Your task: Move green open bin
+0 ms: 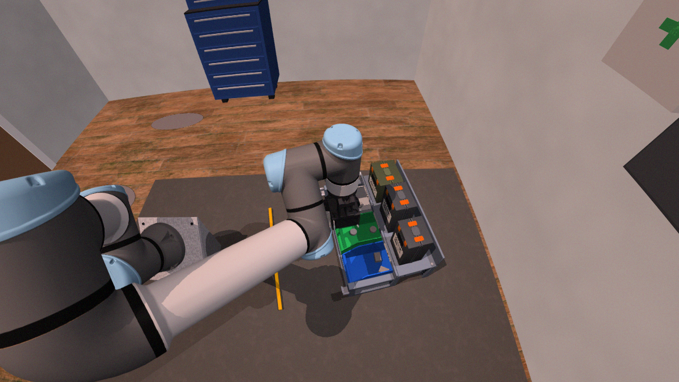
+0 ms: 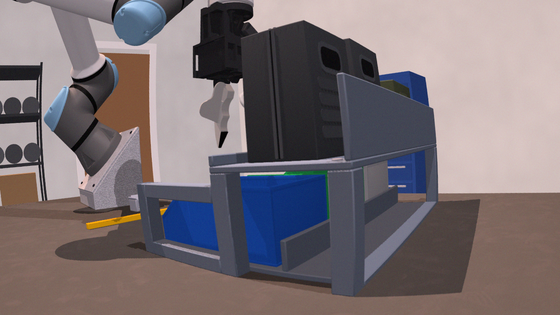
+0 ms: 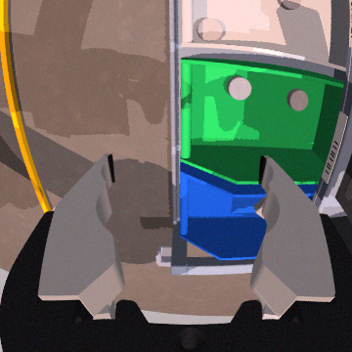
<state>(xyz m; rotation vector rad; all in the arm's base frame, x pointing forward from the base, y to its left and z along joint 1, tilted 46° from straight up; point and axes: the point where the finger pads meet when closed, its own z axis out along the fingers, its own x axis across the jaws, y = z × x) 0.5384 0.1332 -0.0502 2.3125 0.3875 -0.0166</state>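
Note:
The green open bin (image 1: 346, 243) (image 3: 274, 132) stands upright in the lower front row of the grey shelf (image 1: 370, 285) (image 2: 231, 227) (image 3: 175, 122), between a blue and a white bin. Two round grey parts show in it, one part (image 1: 353, 232) (image 3: 240, 88) nearer the front and another part (image 1: 373, 228) (image 3: 298, 100) farther back. My gripper (image 3: 187, 156) is open and empty, pointing down above the shelf's front edge. In the wrist view its right fingertip is over the green and blue bins' border, its left over the table (image 1: 389, 332) (image 2: 156, 289) (image 3: 88, 98). In the exterior view one finger is hidden.
The blue bin (image 1: 360, 270) (image 2: 301, 203) (image 3: 225, 240) and white bin (image 2: 377, 182) (image 3: 254, 24) flank the green one. Tall dark cases (image 1: 412, 242) (image 2: 293, 97) stand on the upper level behind. A yellow strip (image 1: 278, 289) (image 2: 113, 222) (image 3: 20, 127) lies between the arm's base and the shelf.

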